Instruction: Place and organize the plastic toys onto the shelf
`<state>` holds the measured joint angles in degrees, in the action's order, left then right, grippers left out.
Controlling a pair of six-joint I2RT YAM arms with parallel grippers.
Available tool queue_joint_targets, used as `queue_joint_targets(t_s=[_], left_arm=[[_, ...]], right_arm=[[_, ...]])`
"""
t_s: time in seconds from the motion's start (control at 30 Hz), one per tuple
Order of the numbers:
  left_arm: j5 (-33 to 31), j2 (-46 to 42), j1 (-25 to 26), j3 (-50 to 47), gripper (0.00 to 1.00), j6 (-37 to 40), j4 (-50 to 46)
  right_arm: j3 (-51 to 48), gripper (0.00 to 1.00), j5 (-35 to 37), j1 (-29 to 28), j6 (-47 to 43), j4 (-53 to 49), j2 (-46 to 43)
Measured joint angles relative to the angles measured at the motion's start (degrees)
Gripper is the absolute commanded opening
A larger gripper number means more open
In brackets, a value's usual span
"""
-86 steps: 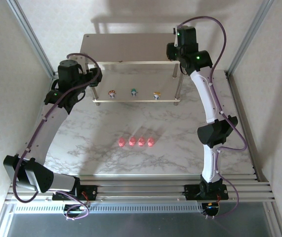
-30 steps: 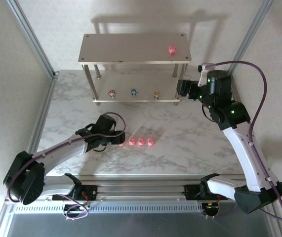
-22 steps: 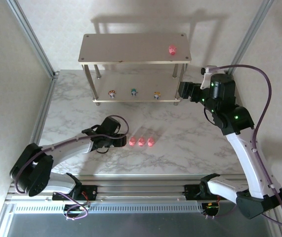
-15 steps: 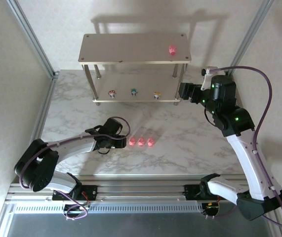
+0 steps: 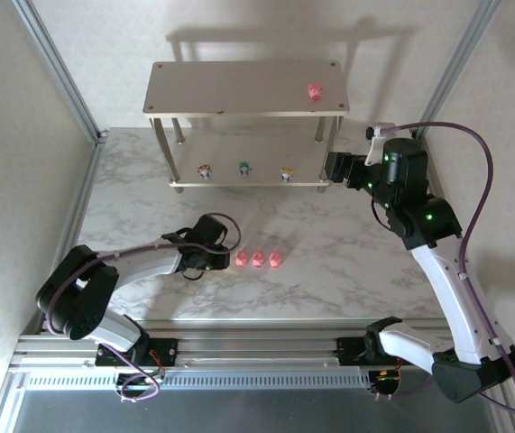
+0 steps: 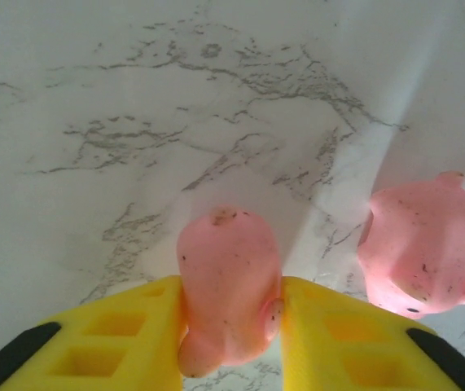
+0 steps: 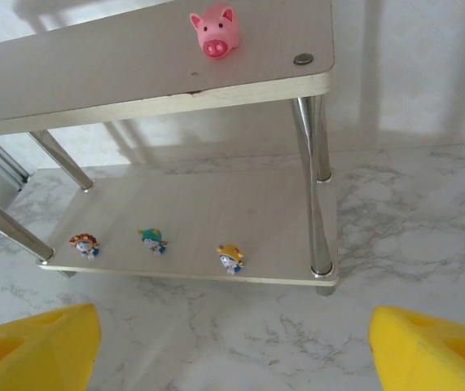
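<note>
My left gripper is closing on a pink pig toy, its yellow fingers at both flanks just above the marble. In the top view the left gripper lies at the left end of the pig row, covering that pig. Three more pink pigs stand in a line right of it; the nearest pig is close by. The shelf stands at the back with one pig on its top board. Three figurines stand on the lower board. My right gripper hangs open, facing the shelf's right end.
The shelf's right front leg stands just ahead of my right gripper. The marble table has free room at the front right. Metal frame posts rise along both sides of the workspace.
My left gripper slid right onto the leftmost pig of the row and is closing on it. The right arm has left a pig on the shelf's top board and moved away.
</note>
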<state>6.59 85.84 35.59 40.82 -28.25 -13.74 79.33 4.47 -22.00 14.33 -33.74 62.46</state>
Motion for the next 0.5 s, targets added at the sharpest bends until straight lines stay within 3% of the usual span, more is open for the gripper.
queue_joint_targets(t_s=[0.13,0.33,0.5], left_arm=[[0.0,0.8,0.0,0.5,0.13,0.7,0.0],[-0.4,0.9,0.0,2.2,0.11,1.5,-2.1],[-2.3,-0.5,-0.7,9.6,0.13,3.9,-9.7]], right_arm=[[-0.2,0.86,0.4,0.0,0.0,0.1,0.0],[-0.7,0.86,0.4,0.0,0.0,0.4,0.0],[-0.9,0.85,0.4,0.0,0.0,0.5,0.0]])
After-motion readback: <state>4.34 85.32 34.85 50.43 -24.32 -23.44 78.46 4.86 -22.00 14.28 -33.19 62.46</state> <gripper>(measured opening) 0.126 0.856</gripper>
